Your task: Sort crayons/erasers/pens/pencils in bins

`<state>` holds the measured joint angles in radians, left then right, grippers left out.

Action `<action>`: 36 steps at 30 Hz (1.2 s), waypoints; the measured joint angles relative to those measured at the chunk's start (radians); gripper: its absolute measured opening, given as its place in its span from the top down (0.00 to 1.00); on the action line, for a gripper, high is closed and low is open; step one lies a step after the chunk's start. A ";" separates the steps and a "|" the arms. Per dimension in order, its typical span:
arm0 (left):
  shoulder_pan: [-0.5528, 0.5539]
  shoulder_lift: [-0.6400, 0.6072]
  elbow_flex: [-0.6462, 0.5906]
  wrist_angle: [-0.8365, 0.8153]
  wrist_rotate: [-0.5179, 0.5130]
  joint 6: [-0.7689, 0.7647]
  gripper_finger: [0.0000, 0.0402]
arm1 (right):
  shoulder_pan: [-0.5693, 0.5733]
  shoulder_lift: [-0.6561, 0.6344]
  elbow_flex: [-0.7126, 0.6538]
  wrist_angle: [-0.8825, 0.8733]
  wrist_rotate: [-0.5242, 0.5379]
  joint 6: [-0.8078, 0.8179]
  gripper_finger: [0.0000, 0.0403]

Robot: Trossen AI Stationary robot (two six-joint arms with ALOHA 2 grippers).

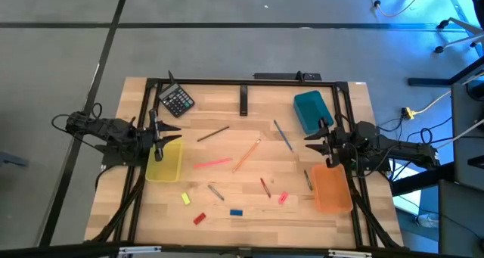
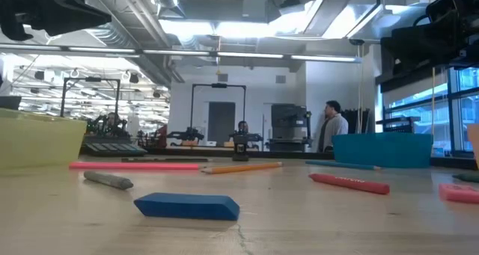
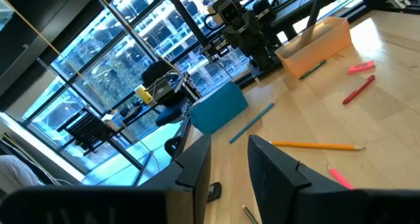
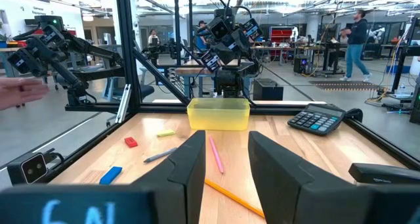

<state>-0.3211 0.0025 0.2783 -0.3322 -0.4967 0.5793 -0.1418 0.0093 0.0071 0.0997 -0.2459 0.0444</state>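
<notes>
Both grippers hang open and hold nothing. My left gripper (image 1: 159,133) is over the far end of the yellow bin (image 1: 164,161) at the table's left. My right gripper (image 1: 327,142) is between the teal bin (image 1: 310,110) and the orange bin (image 1: 331,188) at the right. Between the bins, thin sticks lie flat on the wood: a pink one (image 1: 212,163), an orange pencil (image 1: 246,155), a blue pen (image 1: 283,135) and a red crayon (image 1: 265,186). Near the front edge lie the yellow eraser (image 1: 185,199), red eraser (image 1: 200,219), blue eraser (image 1: 236,212) and pink eraser (image 1: 283,198).
A black calculator (image 1: 177,101) lies at the far left corner. A dark pencil (image 1: 213,134), a grey crayon (image 1: 216,191) and a green stick (image 1: 308,179) also lie on the table. Black frame rails (image 1: 242,82) border the table. A person's blurred hand (image 4: 20,92) shows beyond the table.
</notes>
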 joint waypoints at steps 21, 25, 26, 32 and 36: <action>0.000 0.000 0.000 0.058 -0.301 0.181 0.77 | 0.000 0.000 0.000 0.057 0.017 0.321 0.71; 0.000 0.000 0.000 0.057 -0.334 0.312 0.77 | 0.000 0.000 0.000 0.117 0.021 0.322 0.71; 0.000 0.000 0.000 0.057 -0.330 0.339 0.77 | 0.000 0.000 0.000 0.131 0.031 0.322 0.71; 0.000 0.000 0.000 0.057 -0.325 0.414 0.77 | -0.001 0.011 0.000 0.138 0.230 0.368 0.71; 0.000 0.000 0.000 0.057 -0.321 0.424 0.77 | 0.000 0.059 0.000 0.141 0.263 0.317 0.70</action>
<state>-0.3210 0.0029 0.2783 -0.2756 -0.8181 1.0031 -0.1421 0.0683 0.0071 0.2412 0.0173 0.3610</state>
